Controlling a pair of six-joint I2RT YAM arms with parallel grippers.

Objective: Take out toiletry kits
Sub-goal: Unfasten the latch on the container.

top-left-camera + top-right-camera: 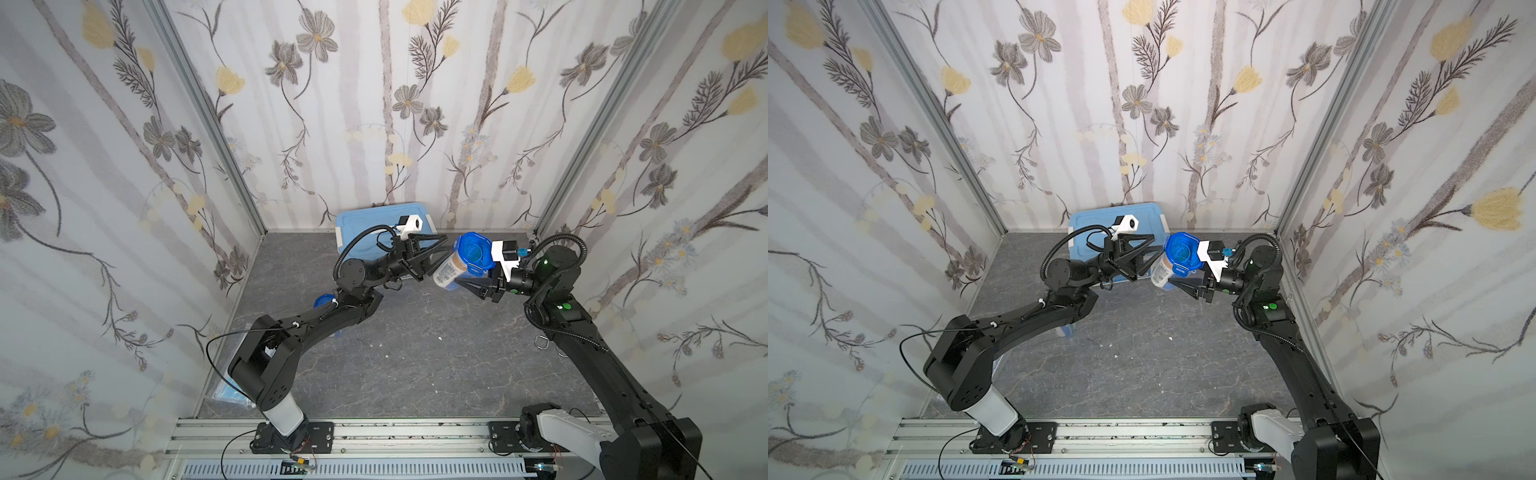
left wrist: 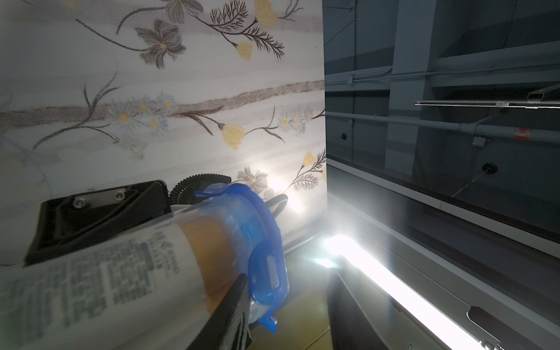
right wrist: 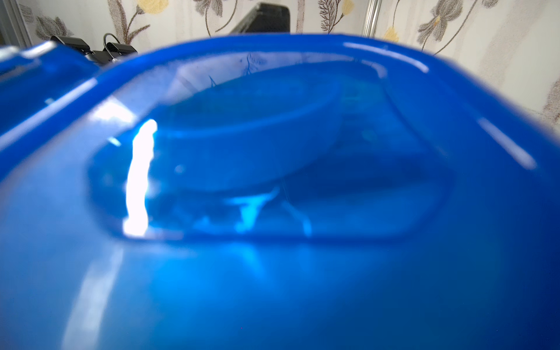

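Over the grey marble table (image 1: pixel 415 365), floral walls (image 1: pixel 374 104) around, right claw (image 1: pixel 459 262) pinches the cup (image 1: pixel 445 272) (left claw (image 1: pixel 445 245), grip unclear)

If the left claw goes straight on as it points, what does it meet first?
Most likely the cup with the blue lid, which the right claw holds; depth is unclear.

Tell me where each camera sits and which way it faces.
Top views: high over the front rail, looking down at the table and back wall; left arm and right arm show.
Left wrist: on the left arm, facing past the cup between its jaws.
Right wrist: on the right arm, filled by the cup's blue lid.
Shared: every view shows the lid.
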